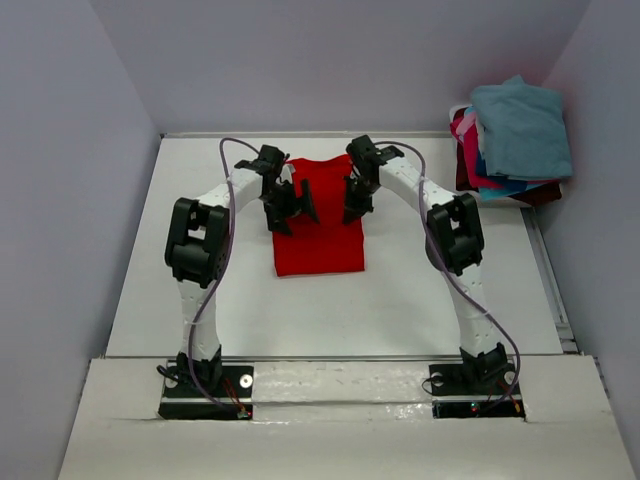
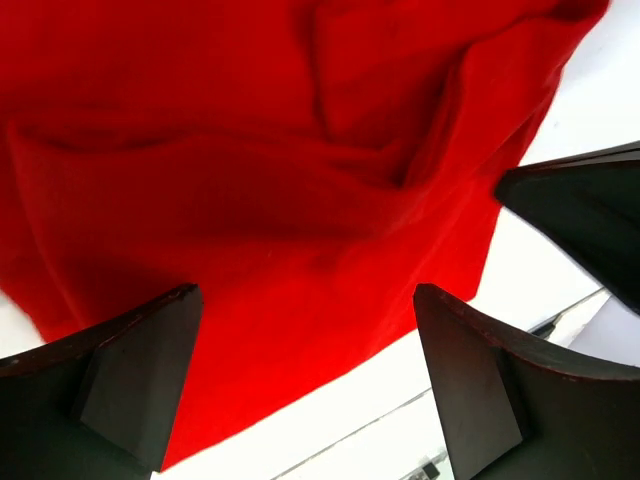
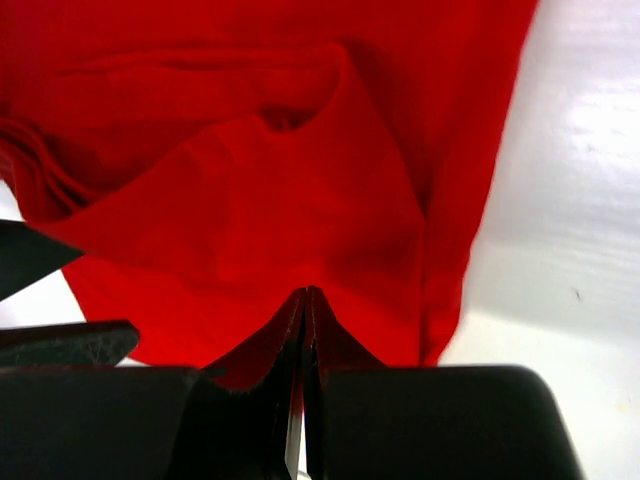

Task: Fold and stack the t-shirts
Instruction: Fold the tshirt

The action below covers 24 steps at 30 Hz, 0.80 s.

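Right wrist: right gripper is shut and empty above rumpled red t-shirt (soft cloth)

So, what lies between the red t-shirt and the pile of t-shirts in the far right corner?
In the top view, only bare table, crossed overhead by the right arm, separates the red t-shirt from the pile of t-shirts.

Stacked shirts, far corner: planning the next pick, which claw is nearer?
Right. The right claw hovers shut and empty over the red t-shirt near its right edge, closer to the stack; left claw hangs open over its left side, farther.
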{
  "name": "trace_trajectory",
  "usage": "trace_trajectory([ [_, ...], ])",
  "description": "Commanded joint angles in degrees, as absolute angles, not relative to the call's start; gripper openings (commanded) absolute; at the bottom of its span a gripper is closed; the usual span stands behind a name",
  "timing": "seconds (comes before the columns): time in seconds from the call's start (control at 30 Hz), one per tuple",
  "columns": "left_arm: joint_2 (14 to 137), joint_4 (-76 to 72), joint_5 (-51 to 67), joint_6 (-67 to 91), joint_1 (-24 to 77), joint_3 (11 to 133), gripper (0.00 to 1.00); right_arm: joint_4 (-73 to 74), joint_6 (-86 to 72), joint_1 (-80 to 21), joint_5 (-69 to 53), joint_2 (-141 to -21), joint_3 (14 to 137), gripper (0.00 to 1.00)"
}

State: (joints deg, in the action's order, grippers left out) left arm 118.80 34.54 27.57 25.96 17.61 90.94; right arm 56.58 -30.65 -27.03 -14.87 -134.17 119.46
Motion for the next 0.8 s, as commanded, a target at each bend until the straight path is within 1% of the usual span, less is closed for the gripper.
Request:
trace_trajectory([
  [0.0,120.75,35.94,29.01,25.75,17.58,98.33,0.99,57.57,-29.27,-27.07,-16.87,-137.89,126.29,0.07],
  [0.1,122.16,37.18,28.57,25.23,17.58,99.93,0.99,57.92,-28.74,-27.07,-16.44,-139.91,129.28,0.07],
  [0.27,122.26,37.53,27.78,24.7,17.58,98.7,0.99,57.39,-28.3,-25.67,-16.26,-143.26,131.57,0.07],
  [0.5,121.64,37.88,26.28,24.17,17.58,96.59,0.99,56.43,-28.13,-22.07,-16.17,-142.74,131.13,0.07],
  [0.77,121.12,37.79,25.31,24.34,17.06,94.92,0.99,55.81,-27.69,-20.21,-15.56,-141.59,129.29,0.07],
])
